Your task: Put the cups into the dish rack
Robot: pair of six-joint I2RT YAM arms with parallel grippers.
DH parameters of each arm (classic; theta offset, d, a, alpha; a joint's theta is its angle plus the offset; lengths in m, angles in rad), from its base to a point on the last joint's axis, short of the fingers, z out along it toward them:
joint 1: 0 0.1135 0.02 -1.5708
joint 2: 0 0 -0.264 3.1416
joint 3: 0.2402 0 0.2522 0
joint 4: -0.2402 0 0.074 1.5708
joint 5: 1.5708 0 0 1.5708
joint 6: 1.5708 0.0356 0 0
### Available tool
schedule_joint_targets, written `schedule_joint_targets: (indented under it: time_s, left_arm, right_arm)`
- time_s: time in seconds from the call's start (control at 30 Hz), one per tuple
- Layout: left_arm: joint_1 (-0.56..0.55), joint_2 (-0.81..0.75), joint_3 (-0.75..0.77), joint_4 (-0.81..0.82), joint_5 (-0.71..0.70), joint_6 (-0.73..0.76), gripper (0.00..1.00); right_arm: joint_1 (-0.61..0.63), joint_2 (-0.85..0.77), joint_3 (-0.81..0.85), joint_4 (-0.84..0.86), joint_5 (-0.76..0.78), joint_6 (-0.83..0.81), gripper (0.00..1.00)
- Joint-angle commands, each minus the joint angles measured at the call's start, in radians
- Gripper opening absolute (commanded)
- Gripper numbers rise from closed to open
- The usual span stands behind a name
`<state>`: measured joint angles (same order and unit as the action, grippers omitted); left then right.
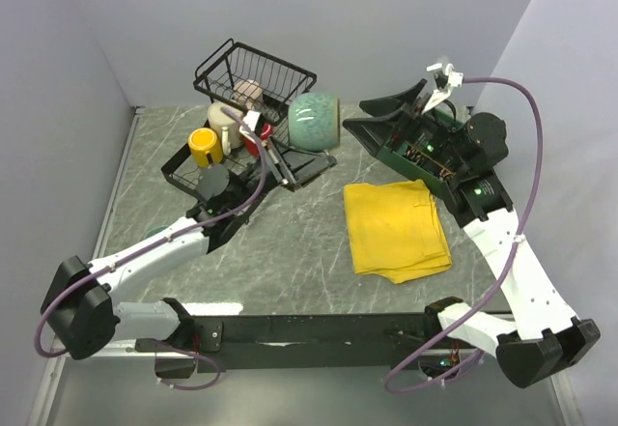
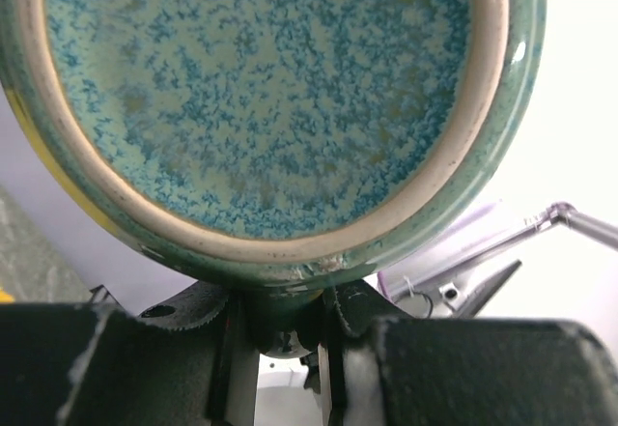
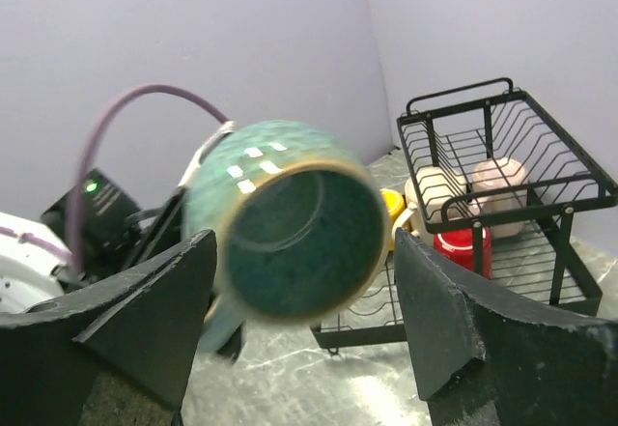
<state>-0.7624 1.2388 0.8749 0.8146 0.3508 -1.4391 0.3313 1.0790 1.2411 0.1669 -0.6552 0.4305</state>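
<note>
Left wrist view: left gripper point(image 2: 280, 329) pinches teal mug point(image 2: 270, 107) by a thin side hold, aloft at 3 o'clock of dish rack point(image 1: 280, 63). Right gripper point(image 3: 304, 262) spread, not touching. Risk: the mug pivots in this slight grip, then slips or strikes the wire.

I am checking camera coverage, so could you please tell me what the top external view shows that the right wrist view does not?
Top external only: the yellow cloth and the whole right arm. Right wrist only: the open mouth of the teal cup, framed by the open right jaws. Both: that cup raised beside the dish rack, holding four other cups.
</note>
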Motion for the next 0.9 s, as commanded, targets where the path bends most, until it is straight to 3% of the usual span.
schedule_joint_targets:
  time_s: [0.0,0.2,0.27,0.37,0.4,0.5,0.63,0.77,0.87]
  left_arm:
    - [0.037,-0.131,-0.043,0.184,-0.041,-0.017,0.01]
    - [0.103,-0.27,-0.19,0.106,-0.064,-0.023,0.01]
    - [0.139,-0.315,-0.229,0.054,-0.065,-0.014,0.01]
    - [0.213,-0.403,-0.289,-0.076,-0.041,0.008,0.01]
    - [0.234,-0.445,-0.315,-0.112,-0.036,0.012,0.01]
    - [0.337,-0.493,-0.333,-0.244,0.014,0.071,0.01]
    - [0.443,-0.498,-0.309,-0.492,0.05,0.227,0.01]
    - [0.524,-0.443,-0.3,-0.564,0.079,0.347,0.01]
    - [0.571,-0.365,-0.284,-0.566,0.1,0.391,0.01]
  right_arm:
    - [-0.003,-0.056,-0.043,0.028,-0.034,-0.065,0.81]
    - [-0.035,-0.122,-0.118,-0.074,-0.069,-0.157,0.82]
    - [-0.061,-0.142,-0.12,-0.151,-0.171,-0.249,0.86]
    - [-0.098,-0.108,-0.079,-0.439,-0.375,-0.485,0.87]
    - [-0.116,-0.093,-0.046,-0.595,-0.397,-0.586,0.91]
    - [-0.179,-0.038,-0.045,-0.818,-0.492,-0.773,0.94]
    - [-0.242,-0.021,-0.178,-0.825,-0.544,-0.866,0.95]
    - [-0.322,-0.053,-0.385,-0.618,-0.58,-0.808,1.0]
    - [-0.337,-0.047,-0.413,-0.679,-0.538,-0.938,1.0]
